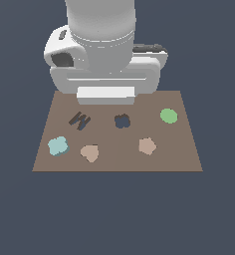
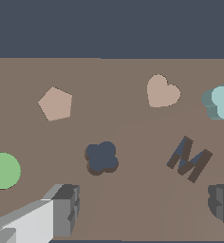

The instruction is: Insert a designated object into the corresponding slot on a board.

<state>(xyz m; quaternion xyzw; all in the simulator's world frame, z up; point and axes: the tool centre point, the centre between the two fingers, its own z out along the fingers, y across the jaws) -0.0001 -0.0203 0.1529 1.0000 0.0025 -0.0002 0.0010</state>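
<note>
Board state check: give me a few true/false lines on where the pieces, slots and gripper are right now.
1. The teal clover piece sits in the clover slot. False: it lies on the board near the exterior view's left edge, and the slot is empty.
2. The gripper holds nothing. True: its fingers are spread apart.
3. The green disc lies toward the exterior view's right. True.
4. Both tan pieces are hearts. False: one is a heart, the other a pentagon.
</note>
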